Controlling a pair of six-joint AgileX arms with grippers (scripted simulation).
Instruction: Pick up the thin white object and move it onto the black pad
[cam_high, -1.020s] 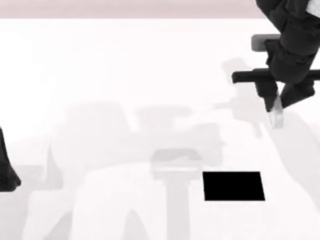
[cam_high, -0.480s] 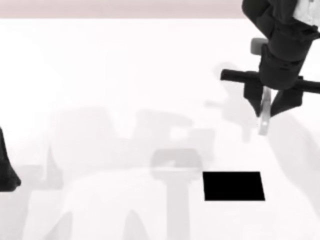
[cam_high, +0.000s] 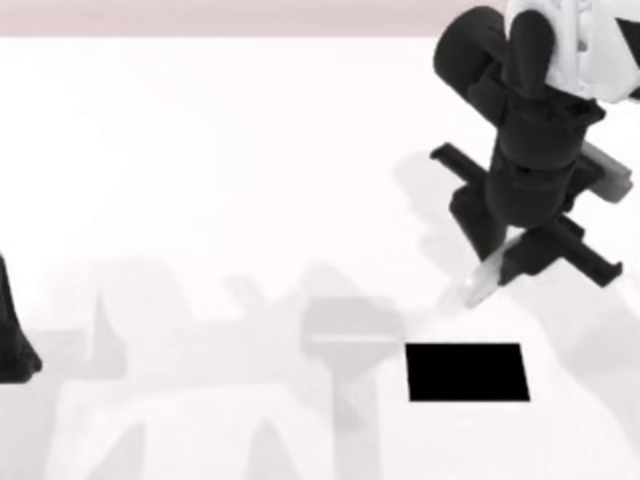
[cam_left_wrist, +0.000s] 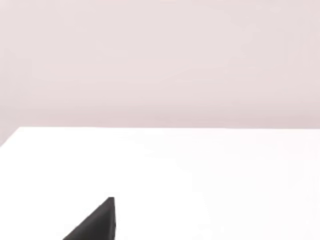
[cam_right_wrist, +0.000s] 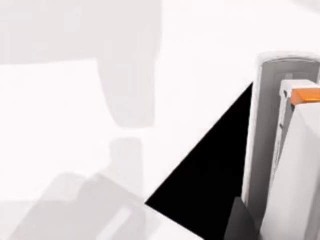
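Overhead, right gripper (cam_high: 497, 262) hangs above the worktop's right half, clamped on the thin white object (cam_high: 482, 279), whose free end slants toward the black pad (cam_high: 467, 372) near the front edge without reaching it, while the left arm (cam_high: 14, 340) sits parked at the left edge. Left wrist view shows only bare worktop (cam_left_wrist: 200, 175) and a dark wedge (cam_left_wrist: 95, 222), so that claw's state cannot be told. Right wrist view alone shows the thin white object (cam_right_wrist: 262, 135) upright against a pale finger (cam_right_wrist: 295, 175) with an orange tab (cam_right_wrist: 305, 95), the black pad (cam_right_wrist: 210, 175) beneath.

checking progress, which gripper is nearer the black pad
Right. The right gripper, holding the thin white object, is still behind the black pad; the left arm is parked at the table's left edge.
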